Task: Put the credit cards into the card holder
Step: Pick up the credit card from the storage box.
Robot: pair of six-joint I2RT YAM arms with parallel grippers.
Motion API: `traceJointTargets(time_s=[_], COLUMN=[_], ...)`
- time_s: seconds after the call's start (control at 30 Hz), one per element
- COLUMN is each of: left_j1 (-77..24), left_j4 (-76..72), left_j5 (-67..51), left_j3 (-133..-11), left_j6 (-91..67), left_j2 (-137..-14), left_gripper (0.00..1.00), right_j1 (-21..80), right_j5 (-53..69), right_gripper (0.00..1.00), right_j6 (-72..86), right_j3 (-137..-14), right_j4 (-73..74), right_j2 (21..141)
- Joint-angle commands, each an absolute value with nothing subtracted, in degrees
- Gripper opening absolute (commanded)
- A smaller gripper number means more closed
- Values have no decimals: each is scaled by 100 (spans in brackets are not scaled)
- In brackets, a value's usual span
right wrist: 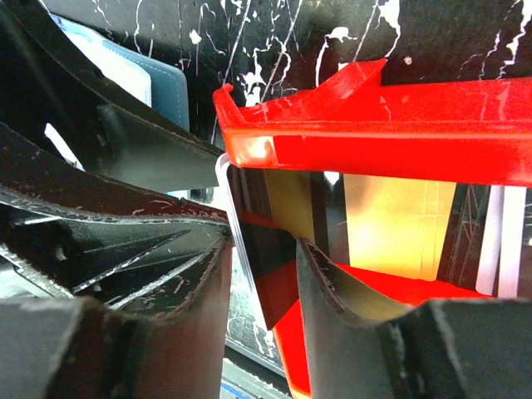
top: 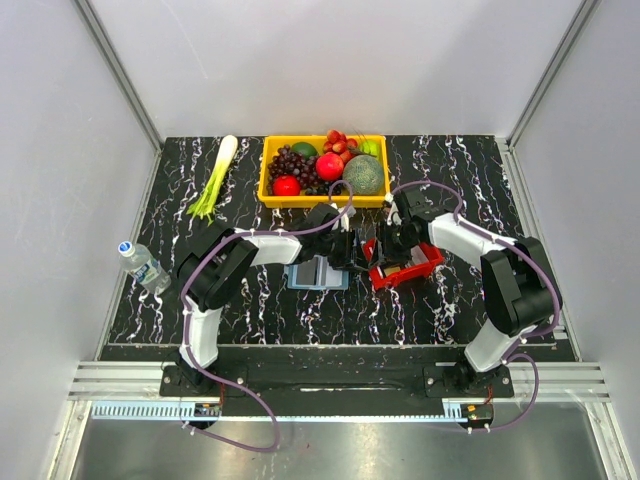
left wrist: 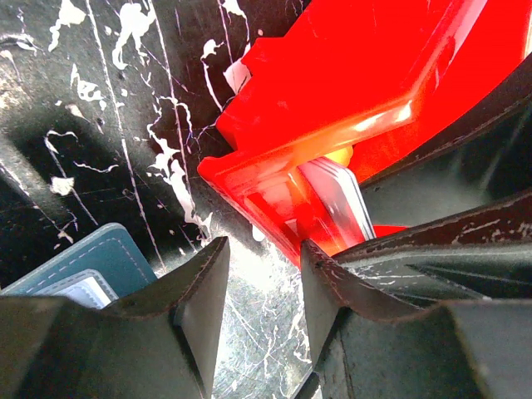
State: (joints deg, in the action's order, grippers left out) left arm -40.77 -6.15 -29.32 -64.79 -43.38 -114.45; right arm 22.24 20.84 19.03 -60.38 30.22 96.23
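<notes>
The blue card holder [top: 318,272] lies open on the table, left of the red tray [top: 415,270]. In the left wrist view the card holder [left wrist: 108,258] is at lower left and white-grey credit cards [left wrist: 342,195] stand inside the red tray [left wrist: 332,83]. My left gripper [left wrist: 262,249] is open beside the tray's corner, with only table between its fingers. My right gripper [right wrist: 264,245] reaches into the red tray [right wrist: 374,133]. Its jaws stand apart with a thin card [right wrist: 274,258] on edge between them, leaning by the left finger. More pale cards [right wrist: 507,233] stand at the right.
A yellow bin of fruit [top: 268,190] stands at the back centre, close behind both grippers. A leek [top: 215,178] lies at back left and a water bottle [top: 143,263] at the left edge. The two grippers [top: 350,250] [top: 393,255] are very close together over the tray's left end.
</notes>
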Motion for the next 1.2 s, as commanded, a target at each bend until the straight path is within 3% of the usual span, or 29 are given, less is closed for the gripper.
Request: traceJointTargets(time_s=[0.0, 0.27, 0.43, 0.53, 0.6, 0.77, 1.0, 1.17], left_j1=[-4096, -4087, -4078, -4078, -4069, -4078, -4069, -4078], left_j4=[-817, -738, -738, -738, -738, -738, -747, -738], left_j5=[-2935, -2918, -2927, -2909, -2909, -2909, -2918, -2918], left_j3=[-6679, -6706, -6706, -6697, -6706, -6723, -6724, -6715], left_j6=[-4307, -4271, -4272, -4271, -4280, -4280, -4280, -4289], left_j2=[-11496, -11479, -11479, -11487, -11470, -11496, -11514, -11514], left_gripper=[43, 43, 43, 43, 43, 43, 43, 43], right_j1=[2285, 2285, 2276, 2268, 2268, 2259, 2250, 2198], right_j5=[2417, 2365, 2417, 2461, 2487, 2496, 2400, 2408], right_gripper=[44, 49, 35, 40, 36, 44, 31, 28], right_j6=[2118, 2109, 2127, 2144, 2153, 2136, 2144, 2153], right_j3=[-5915, -5862, -5853, -5845, -5836, -5836, -5801, -5801], right_j4=[2751, 2716, 2672, 2672, 2672, 2663, 2681, 2663], right_j2=[9369, 9247, 9123, 9097, 9079, 9096, 9167, 9070])
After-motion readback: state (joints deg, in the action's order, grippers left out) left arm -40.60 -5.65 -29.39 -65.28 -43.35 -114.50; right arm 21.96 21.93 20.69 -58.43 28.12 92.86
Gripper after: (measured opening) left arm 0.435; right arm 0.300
